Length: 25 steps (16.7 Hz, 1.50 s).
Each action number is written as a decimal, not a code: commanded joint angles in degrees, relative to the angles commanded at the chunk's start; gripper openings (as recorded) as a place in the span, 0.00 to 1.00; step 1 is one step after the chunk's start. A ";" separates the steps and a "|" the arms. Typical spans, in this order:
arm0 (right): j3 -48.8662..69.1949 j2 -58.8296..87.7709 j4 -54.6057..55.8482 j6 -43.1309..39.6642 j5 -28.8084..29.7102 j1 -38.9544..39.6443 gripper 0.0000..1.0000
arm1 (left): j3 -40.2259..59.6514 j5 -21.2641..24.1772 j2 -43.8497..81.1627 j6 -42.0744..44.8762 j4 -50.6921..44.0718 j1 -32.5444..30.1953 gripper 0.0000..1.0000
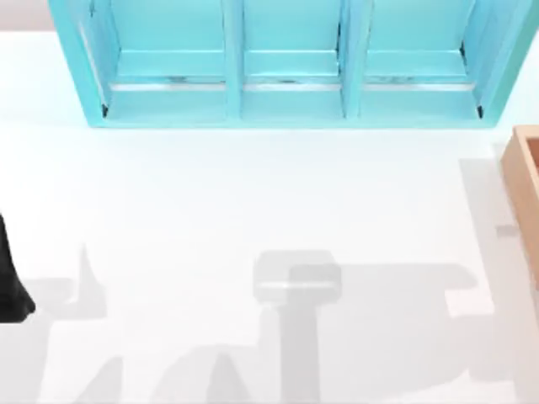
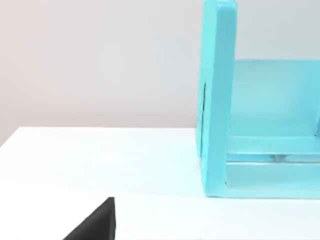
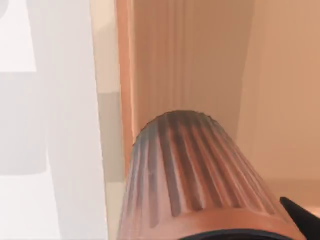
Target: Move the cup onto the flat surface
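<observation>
1. White tabletop [image 1: 210, 210] fills most of the top view, w/ grey arm shadows across its near half; pale plain wall behind it in the left wrist view.
2. Right gripper: a dark finger tip [image 3: 302, 217] shows at the edge of the right wrist view, just beside the cup. Cannot tell whether the jaws are open or closed on it.
3. Cup [image 3: 195, 175]: copper-brown, ribbed sides, dark rim, very close to the right wrist cam. It sits against the tan wooden box [image 3: 200, 60]; box wall and inner faces rise right behind it. Whether it rests on the box floor or is lifted, can't tell.
4. Beside the box wall, a strip of white tabletop [image 3: 50, 150] w/ grey shadow bands.
5. Top view: wooden box [image 1: 524, 194] at the table's right edge, partly cut off.
6. Turquoise shelf unit [image 1: 290, 63] along the far side, three compartments w/ upright dividers, well apart from the box.
7. Left arm [image 1: 10, 278]: dark shape at the left edge of the table, parked. Left wrist view shows a dark corner [image 2: 95, 225] and the shelf unit's end panel [image 2: 217, 100] standing on the tabletop.
</observation>
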 joint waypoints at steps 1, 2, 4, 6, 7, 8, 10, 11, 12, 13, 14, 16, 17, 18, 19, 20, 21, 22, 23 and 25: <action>0.50 -0.62 -0.87 0.88 -0.01 0.88 0.00 | 0.00 0.00 0.00 0.00 0.00 0.00 1.00; 0.65 -0.83 -1.14 1.17 -0.01 1.17 0.00 | 0.00 0.00 0.00 0.00 0.00 0.00 1.00; 0.65 -0.83 -1.14 1.17 -0.01 1.17 0.00 | 0.00 0.00 0.00 0.00 0.00 0.00 1.00; 0.48 -0.56 -1.01 1.27 -0.13 1.01 0.00 | 0.00 0.00 0.00 0.00 0.00 0.00 1.00; 0.58 -0.51 -0.97 1.83 -0.06 1.66 0.00 | 0.00 0.00 0.00 0.00 0.00 0.00 1.00; 0.81 -0.36 -0.93 2.89 0.06 2.89 0.00 | 0.00 0.00 0.00 0.00 0.00 0.00 1.00; 1.78 0.37 -1.05 6.52 0.43 7.05 0.00 | 0.00 0.00 0.00 0.00 0.00 0.00 1.00; 2.48 0.95 -1.24 9.09 0.66 9.96 0.00 | 0.00 0.00 0.00 0.00 0.00 0.00 1.00; 3.27 1.61 -1.47 12.11 0.90 13.35 0.00 | 0.00 0.00 0.00 0.00 0.00 0.00 1.00; 4.07 2.28 -1.68 15.57 1.14 17.21 0.00 | 0.00 0.00 0.00 0.00 0.00 0.00 1.00; 4.87 2.98 -1.89 19.51 1.36 21.56 0.00 | 0.00 0.00 0.00 0.00 0.00 0.00 1.00; 6.50 4.48 -2.35 27.80 1.74 30.64 0.00 | 0.00 0.00 0.00 0.00 0.00 0.00 1.00; 7.29 5.22 -2.57 31.46 1.89 34.65 0.00 | 0.00 0.00 0.00 0.00 0.00 0.00 1.00; 8.04 5.92 -2.78 34.67 2.02 38.15 0.00 | 0.00 0.00 0.00 0.00 0.00 0.00 1.00; 8.74 6.58 -2.98 37.68 2.13 41.19 0.00 | 0.00 0.00 0.00 0.00 0.00 0.00 1.00; 9.39 7.20 -3.16 40.66 2.21 43.80 0.00 | 0.00 0.00 0.00 0.00 0.00 0.00 1.00; 9.99 7.78 -3.35 43.40 2.28 45.99 0.00 | 0.00 0.00 0.00 0.00 0.00 0.00 1.00; 10.49 8.27 -3.51 45.74 2.33 47.93 0.00 | 0.00 0.00 0.00 0.00 0.00 0.00 1.00; 10.89 8.65 -3.62 47.79 2.36 49.59 0.00 | 0.00 0.00 0.00 0.00 0.00 0.00 1.00; 11.56 9.35 -3.85 51.02 2.38 51.85 0.00 | 0.00 0.00 0.00 0.00 0.00 0.00 1.00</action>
